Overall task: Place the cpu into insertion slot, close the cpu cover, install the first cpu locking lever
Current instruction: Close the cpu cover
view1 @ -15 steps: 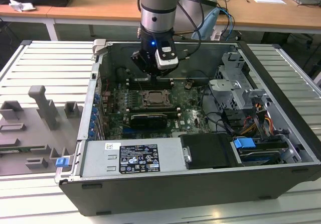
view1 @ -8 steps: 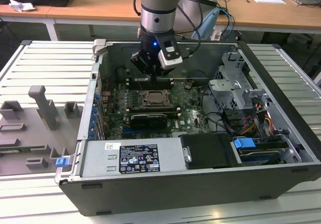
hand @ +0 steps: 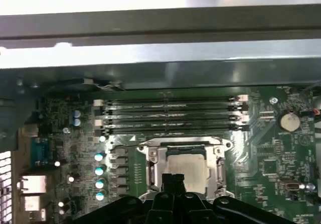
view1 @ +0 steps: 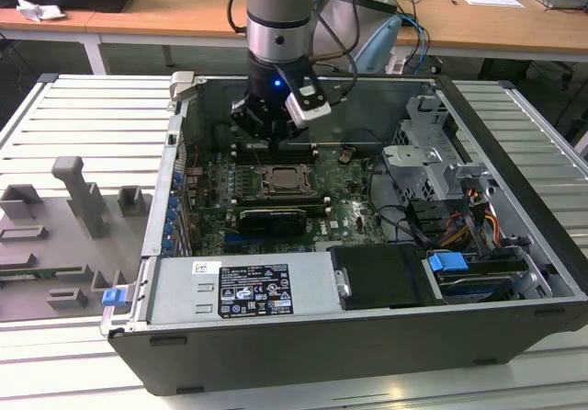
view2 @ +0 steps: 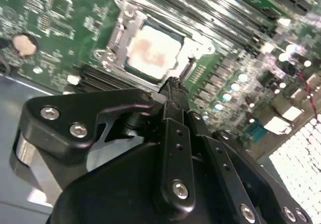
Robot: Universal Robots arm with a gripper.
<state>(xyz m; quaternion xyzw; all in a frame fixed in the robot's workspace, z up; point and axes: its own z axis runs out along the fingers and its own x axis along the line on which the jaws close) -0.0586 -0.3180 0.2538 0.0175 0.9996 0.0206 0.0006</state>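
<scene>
The open computer case (view1: 367, 336) walls me in, with the motherboard (view1: 207, 217) on its floor and memory slots (hand: 170, 116) running just beside the socket. My arm (view1: 280, 15) drops straight down inside. The cpu cover (hand: 153, 161) seems closed over the cpu (view2: 153, 53) seated in its slot. My claw (view2: 172, 86) hovers just above, fingers pinched together, holding nothing.

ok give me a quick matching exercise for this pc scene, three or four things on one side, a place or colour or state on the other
Things:
1. cpu
2. cpu cover
3. pincer
4. tab

Descriptions:
A. blue, on the case's outer edge at the exterior view's left
B. black, poised just over the socket
C. silver-beige, seated in the socket
D. metal frame lying down around the chip

Pairs: 1-C, 2-D, 3-B, 4-A
</scene>
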